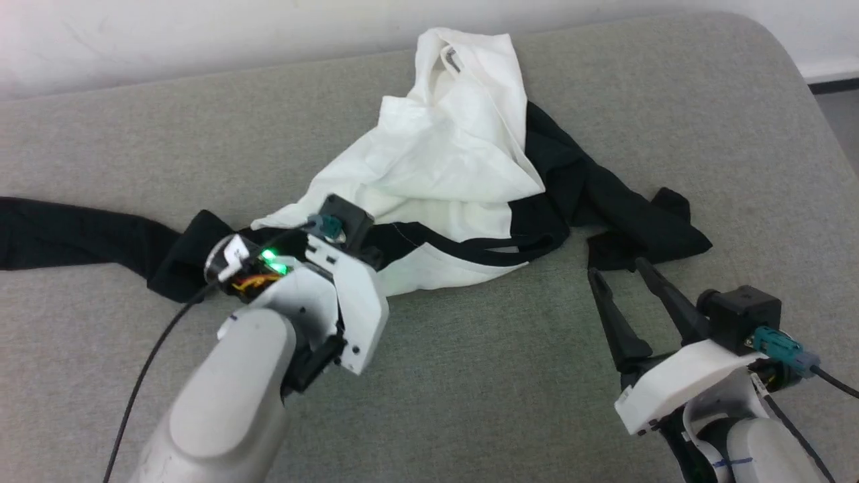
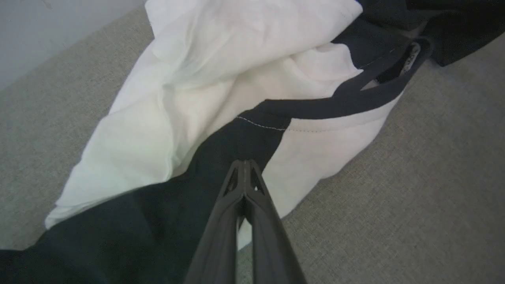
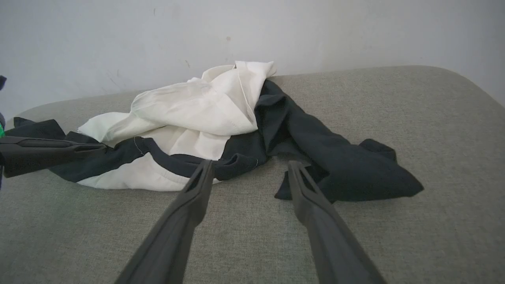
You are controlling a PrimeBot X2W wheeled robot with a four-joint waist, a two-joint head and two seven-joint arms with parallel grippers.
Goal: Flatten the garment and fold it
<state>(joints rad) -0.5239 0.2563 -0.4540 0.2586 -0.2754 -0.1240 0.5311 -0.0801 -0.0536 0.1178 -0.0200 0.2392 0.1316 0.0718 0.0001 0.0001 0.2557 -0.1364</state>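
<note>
Garment (image 1: pixel 436 161), black shoulder below closed, empty left gripper (image 2: pixel 244 162).

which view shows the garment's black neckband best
Left wrist view: the neckband of the garment loops large and close up. Head view shows it small, a thin black curve; right wrist view shows it low and foreshortened.

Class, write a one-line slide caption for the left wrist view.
Closed fingers hover over the black shoulder of a crumpled white shirt lying on a grey cushion.

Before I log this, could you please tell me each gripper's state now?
Left gripper: closed, empty, above the shirt's black shoulder.
Right gripper: open, empty.
</note>
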